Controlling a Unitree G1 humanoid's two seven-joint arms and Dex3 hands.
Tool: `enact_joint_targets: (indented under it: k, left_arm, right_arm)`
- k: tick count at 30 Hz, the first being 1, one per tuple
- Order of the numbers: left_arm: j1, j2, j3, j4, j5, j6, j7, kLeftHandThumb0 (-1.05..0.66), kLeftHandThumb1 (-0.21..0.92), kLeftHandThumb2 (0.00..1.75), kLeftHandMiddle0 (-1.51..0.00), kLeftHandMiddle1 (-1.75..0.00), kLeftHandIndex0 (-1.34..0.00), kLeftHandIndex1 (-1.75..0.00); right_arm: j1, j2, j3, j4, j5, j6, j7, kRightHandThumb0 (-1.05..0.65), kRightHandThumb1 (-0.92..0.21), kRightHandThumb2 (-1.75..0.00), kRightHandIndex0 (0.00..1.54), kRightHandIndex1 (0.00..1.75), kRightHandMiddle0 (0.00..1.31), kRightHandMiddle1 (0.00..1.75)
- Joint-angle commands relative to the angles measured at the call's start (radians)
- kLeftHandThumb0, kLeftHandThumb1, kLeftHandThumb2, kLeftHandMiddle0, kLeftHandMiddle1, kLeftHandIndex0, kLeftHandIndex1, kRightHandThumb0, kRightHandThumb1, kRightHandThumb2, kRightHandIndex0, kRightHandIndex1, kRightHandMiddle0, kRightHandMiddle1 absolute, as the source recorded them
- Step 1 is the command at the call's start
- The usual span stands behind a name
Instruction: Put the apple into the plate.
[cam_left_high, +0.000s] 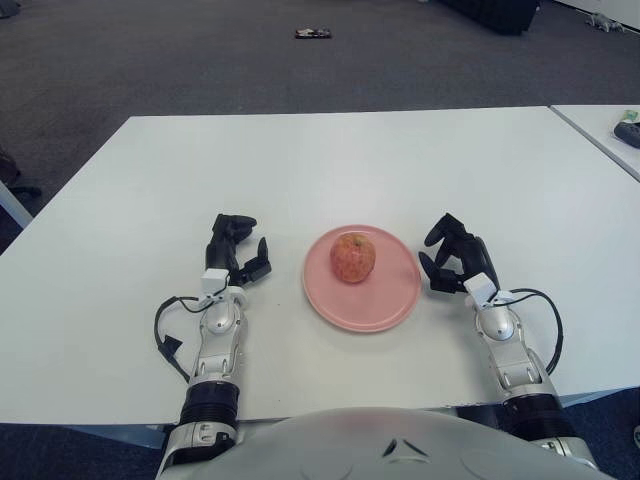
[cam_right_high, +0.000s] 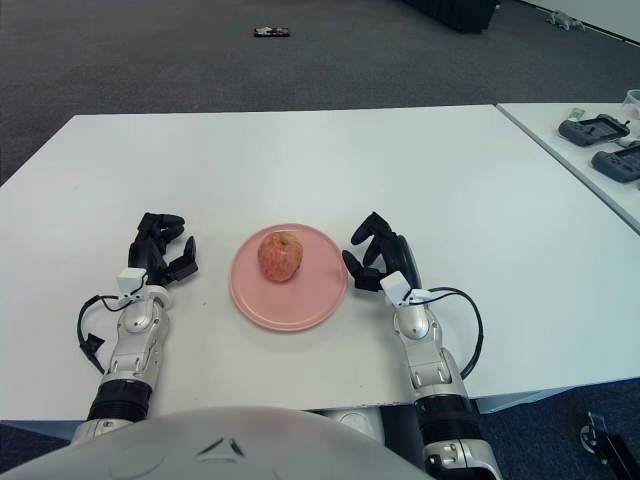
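Apple (cam_left_high: 352, 257) sits on the plate (cam_left_high: 390, 300), mid-desk; judged firm, smooth, moderately heavy, best gripped across its sides; my right hand (cam_left_high: 455, 265) and left hand (cam_left_high: 238, 255) flank it, fingers loosely curled, empty.

One apple (cam_left_high: 352, 257), one pink plate (cam_left_high: 390, 300), two robot hands — left hand (cam_left_high: 236, 250), right hand (cam_left_high: 455, 257) — two white tables: main table (cam_left_high: 330, 160), neighbouring table (cam_left_high: 600, 125).
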Motion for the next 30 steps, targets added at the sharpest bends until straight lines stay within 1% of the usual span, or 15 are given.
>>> enact_joint_targets:
  k: [1, 3, 7, 11, 17, 25, 30]
  left_arm:
    - [0.017, 0.003, 0.002, 0.008, -0.007, 0.014, -0.005, -0.01, 0.42, 1.07, -0.72, -1.33, -0.39, -1.75]
    - [0.018, 0.005, 0.002, 0.007, -0.006, 0.014, -0.005, -0.01, 0.42, 1.07, -0.72, -1.32, -0.39, -1.75]
    - [0.018, 0.006, 0.001, 0.008, -0.002, 0.010, -0.002, -0.01, 0.41, 1.08, -0.72, -1.32, -0.40, -1.75]
    - [0.018, 0.005, 0.002, 0.011, -0.001, 0.005, 0.000, -0.01, 0.41, 1.08, -0.72, -1.32, -0.40, -1.75]
    - [0.021, 0.005, 0.000, 0.001, -0.003, 0.017, -0.004, -0.01, 0.41, 1.08, -0.72, -1.32, -0.40, -1.75]
    - [0.025, 0.005, -0.001, -0.014, -0.005, 0.035, -0.006, -0.01, 0.41, 1.07, -0.74, -1.30, -0.39, -1.75]
    - [0.027, 0.006, -0.003, -0.021, -0.003, 0.041, -0.006, -0.01, 0.41, 1.07, -0.74, -1.29, -0.40, -1.75]
  right_arm:
    - [-0.001, -0.003, -0.004, 0.001, 0.015, 0.003, 0.005, -0.42, -0.51, -1.08, 0.75, 1.75, 0.46, 1.75]
    - [-0.002, -0.002, -0.005, 0.010, 0.025, -0.005, 0.009, -0.42, -0.52, -1.08, 0.74, 1.75, 0.45, 1.75]
    - [-0.001, 0.004, -0.008, 0.013, 0.048, 0.005, 0.016, -0.41, -0.54, -1.05, 0.72, 1.73, 0.44, 1.75]
    - [0.004, 0.016, -0.016, 0.010, 0.079, 0.035, 0.030, -0.41, -0.56, -1.03, 0.72, 1.70, 0.42, 1.75]
    - [0.009, 0.048, -0.034, -0.003, 0.121, 0.083, 0.017, -0.40, -0.59, -0.99, 0.70, 1.66, 0.40, 1.75]
    - [0.007, 0.079, -0.050, -0.009, 0.140, 0.111, -0.005, -0.40, -0.59, -0.98, 0.67, 1.59, 0.40, 1.75]
    - [0.009, 0.102, -0.064, -0.032, 0.153, 0.164, -0.021, -0.40, -0.59, -0.99, 0.66, 1.56, 0.40, 1.75]
